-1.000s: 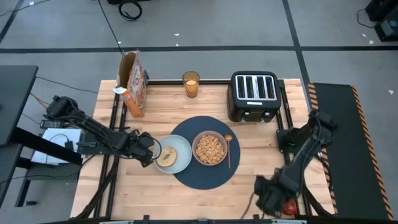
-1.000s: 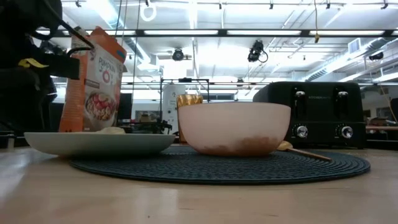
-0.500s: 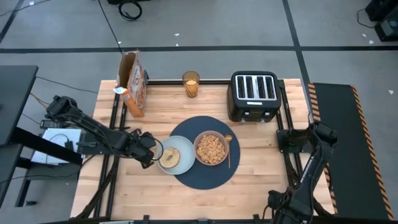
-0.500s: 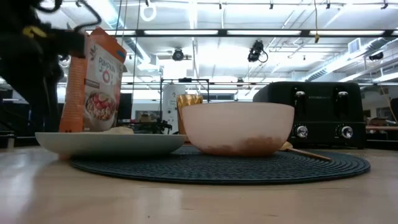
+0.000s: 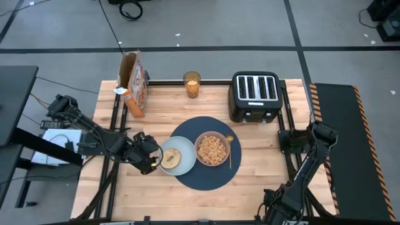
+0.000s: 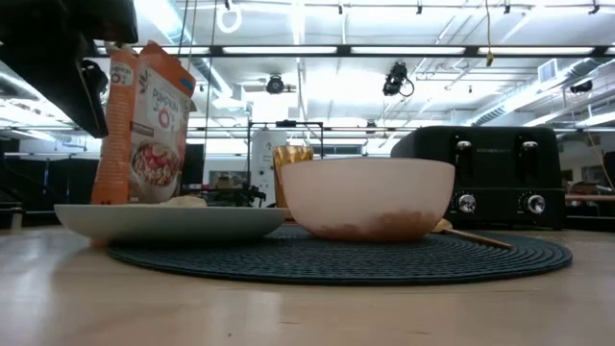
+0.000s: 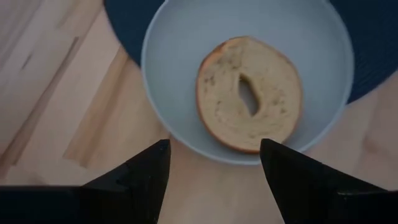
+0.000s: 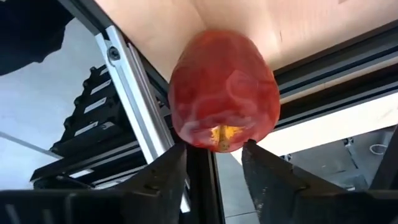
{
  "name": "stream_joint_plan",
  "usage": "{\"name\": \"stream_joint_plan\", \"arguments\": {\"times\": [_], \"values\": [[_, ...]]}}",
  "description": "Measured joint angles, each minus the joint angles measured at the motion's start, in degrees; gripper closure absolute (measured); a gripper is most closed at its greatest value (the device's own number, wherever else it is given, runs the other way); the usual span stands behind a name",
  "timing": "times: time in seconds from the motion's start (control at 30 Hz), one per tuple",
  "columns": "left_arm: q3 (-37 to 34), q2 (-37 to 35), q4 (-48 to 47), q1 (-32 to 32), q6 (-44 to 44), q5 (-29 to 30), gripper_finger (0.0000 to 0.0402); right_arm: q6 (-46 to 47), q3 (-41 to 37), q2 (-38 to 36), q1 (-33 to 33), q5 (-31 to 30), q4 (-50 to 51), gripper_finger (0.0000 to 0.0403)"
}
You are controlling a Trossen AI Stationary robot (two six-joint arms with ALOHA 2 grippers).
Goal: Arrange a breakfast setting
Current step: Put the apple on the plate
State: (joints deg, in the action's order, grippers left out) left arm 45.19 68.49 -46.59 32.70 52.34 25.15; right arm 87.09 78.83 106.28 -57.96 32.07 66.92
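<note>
risk 1: apple (image 8: 222,90) sits right at the near-right table edge, partly past the frame rail; if R fingers pinch off-centre it could squirt out & drop to the floor.
risk 2: apple is round and glossy, grip looks low on it, near the stem end; lifting fast could let it roll out.
risk 3: L gripper (image 7: 214,158) is close to the plate (image 7: 180,74) rim; a nudge fwd would shove the plate and the bagel half on it.
R gripper (image 8: 214,165): at the near-right corner, jaws narrow, one finger each side of the apple's lower end, touching or just about; can't tell if the grip is firm yet.
L gripper jaws: wide, holding nothing, just left of the plate.
apple vs jaws: between R fingers, bulk of it sticking out beyond the tips.
setting: bowl (image 5: 212,149) w/ cereal and spoon (image 5: 229,150) on the mat (image 5: 206,181); plate overlaps the mat's left edge; juice glass (image 5: 192,84) far centre, well apart.
</note>
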Motion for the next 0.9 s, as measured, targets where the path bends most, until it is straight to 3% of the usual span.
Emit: {"name": "stream_joint_plan", "arguments": {"times": [0.17, 0.53, 0.8, 0.9], "values": [[0.0, 0.0, 1.49, 0.68, 0.0, 0.44, 0.0148, -0.81, -0.65, 0.96, -0.39, 0.42, -0.91, 0.0276], [0.0, 0.0, 1.83, 0.68, 0.0, 0.57, 0.0148, -3.5, -2.16, 1.4, -0.41, 1.52, -1.31, 0.0312], [0.0, 0.0, 2.08, 0.66, 0.0, 0.76, 0.0148, -7.08, -2.19, 1.4, -0.41, 0.8, -0.59, 0.0385], [0.0, 0.0, 2.08, 0.66, 0.0, 0.79, 0.0148, -8.22, -1.63, 1.38, -0.34, 0.38, 0.45, 0.0387]]}}
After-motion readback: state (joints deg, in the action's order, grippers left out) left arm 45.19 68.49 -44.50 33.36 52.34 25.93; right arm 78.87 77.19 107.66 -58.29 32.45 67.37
